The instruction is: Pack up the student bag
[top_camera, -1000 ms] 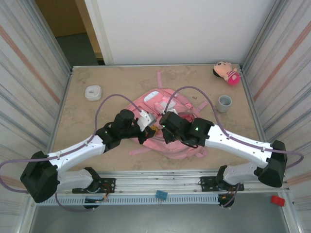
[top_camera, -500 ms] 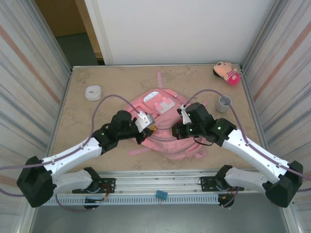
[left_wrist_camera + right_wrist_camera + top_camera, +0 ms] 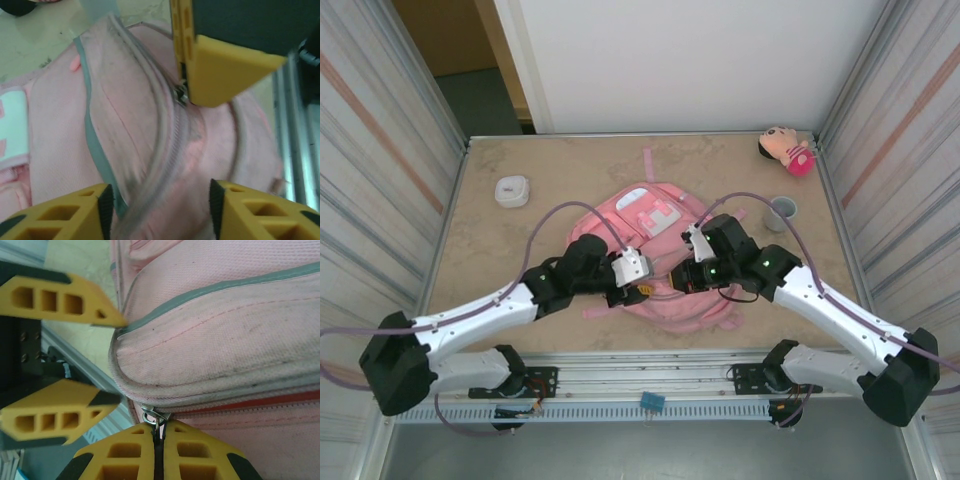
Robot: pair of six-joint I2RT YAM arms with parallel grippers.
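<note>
Beige stone-look table (image 3: 468, 262), striped panels standing either side, white wall closing off the back.

The student bag (image 3: 665, 215) is lying flat about mid-table, a little toward the near edge, front pockets facing up.

Left gripper (image 3: 160, 192) is hovering over the bag's near side with its fingers spread and gripping nothing, a piped seam running beneath the gap. Right gripper (image 3: 157, 432) is sitting just beside it, fingers pressed together on something small.

Plush doll (image 3: 785, 150) is lying in the far right corner. White round case (image 3: 512, 190) is sitting toward the left edge, and a grey cup (image 3: 781, 212) is standing near the right edge, close to a bag strap.

Smallest: the metal zipper pull (image 3: 151, 418), which is what the right gripper is pinching.

Reading this as the zipper run on the main compartment; I cannot tell which direction.

- The left gripper should be closing on the cloth close beside the slider, anchoring it so the soft panel isn't bunching.
- The right gripper should be drawing along the line of the teeth, staying low and following the curve, not lifting.
- The pull is tiny, so a sideways tug is risking a slip off the pads.
</note>
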